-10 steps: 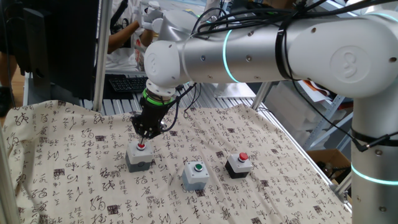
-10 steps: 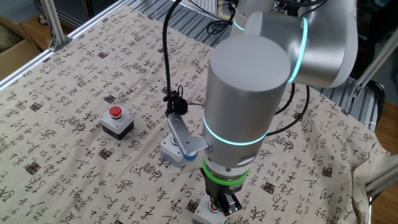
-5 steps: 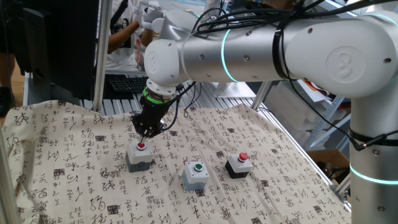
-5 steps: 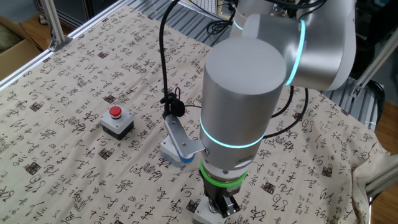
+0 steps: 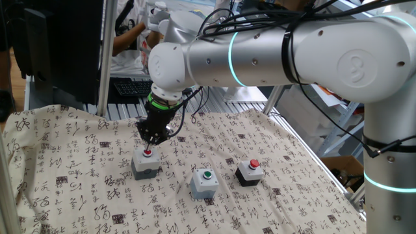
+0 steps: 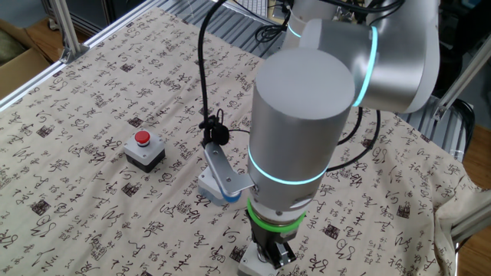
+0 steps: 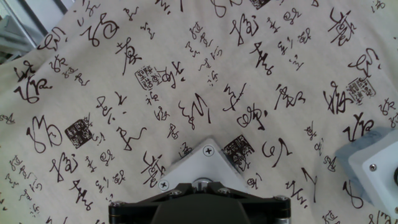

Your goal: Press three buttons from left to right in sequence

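Observation:
Three buttons sit in a row on the patterned cloth. The grey box with red cap (image 5: 146, 162) is at the left, the grey box with green cap (image 5: 205, 182) in the middle, and the black box with red cap (image 5: 250, 171) at the right. My gripper (image 5: 153, 139) points down just above the left red cap, fingertips together in a single dark tip. In the other fixed view the gripper (image 6: 270, 257) stands over that box (image 6: 252, 266), the arm partly hides the green-capped box (image 6: 209, 188), and the black box (image 6: 144, 149) is plain. The hand view shows the grey box (image 7: 202, 167) directly below.
The table is covered by a cloth printed with black characters (image 5: 78, 188). Metal frame rails (image 6: 61, 31) run along the table edges. A keyboard (image 5: 130, 86) and a person lie beyond the far edge. A corner of the neighbouring box (image 7: 379, 171) shows at the right of the hand view.
The arm has shifted only very slightly. The gripper stays over the grey box with red cap.

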